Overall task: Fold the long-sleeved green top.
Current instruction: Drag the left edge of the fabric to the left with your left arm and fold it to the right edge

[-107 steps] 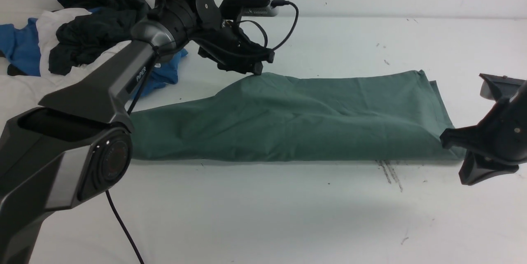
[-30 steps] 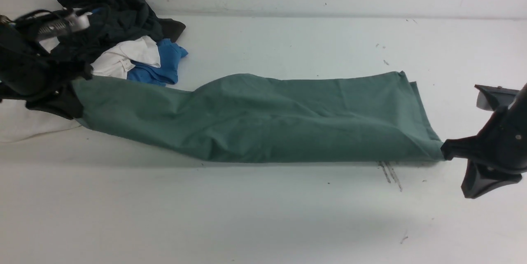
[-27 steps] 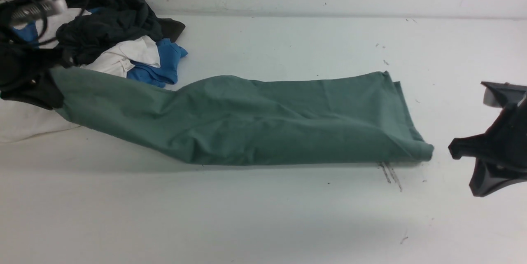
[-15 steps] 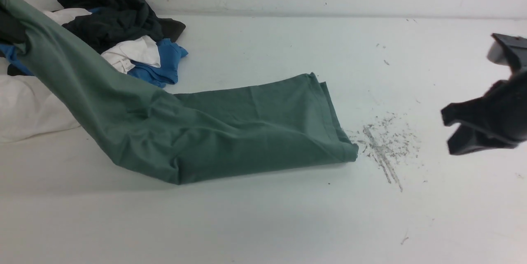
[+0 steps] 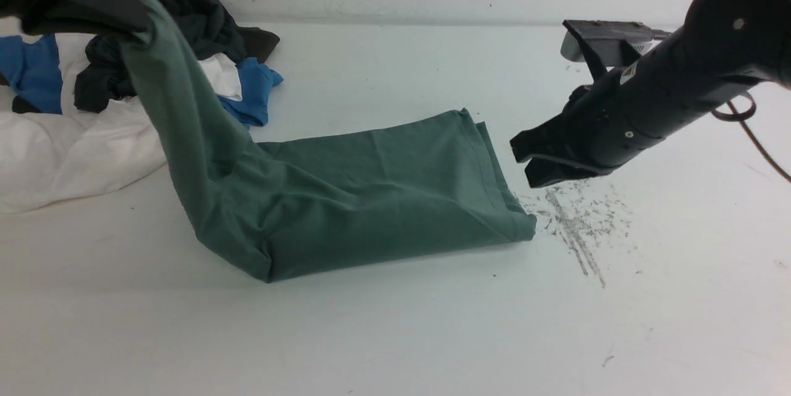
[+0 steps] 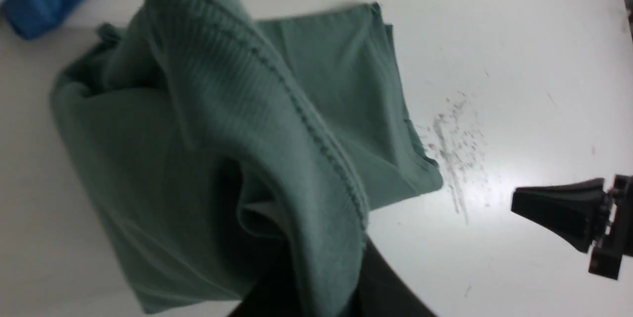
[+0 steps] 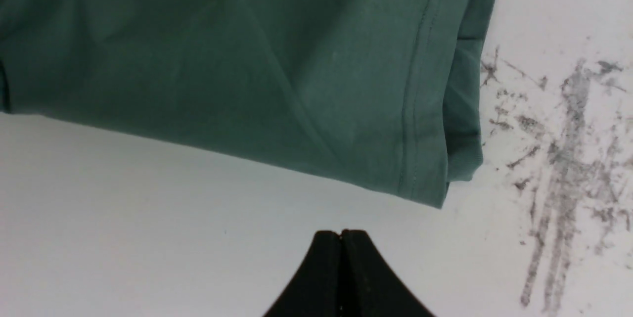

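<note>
The green long-sleeved top lies folded into a long band on the white table. Its right end rests flat, with the hem stitching close in the right wrist view. Its left end rises steeply off the table to my left gripper, held high at the far left and shut on the fabric. In the left wrist view the ribbed edge of the top runs down into the left gripper. My right gripper hovers just right of the top's right end. It is shut and empty, its tips pressed together over bare table.
A pile of other clothes sits at the back left: a dark charcoal garment, a blue one and a white one. Grey scuff marks streak the table beside the top's right end. A wall bounds the table's far edge.
The top slid left across the table, uncovering the scuff marks. My left gripper then lifted its left end high. My right arm swung in from the right edge toward the top's right end.
</note>
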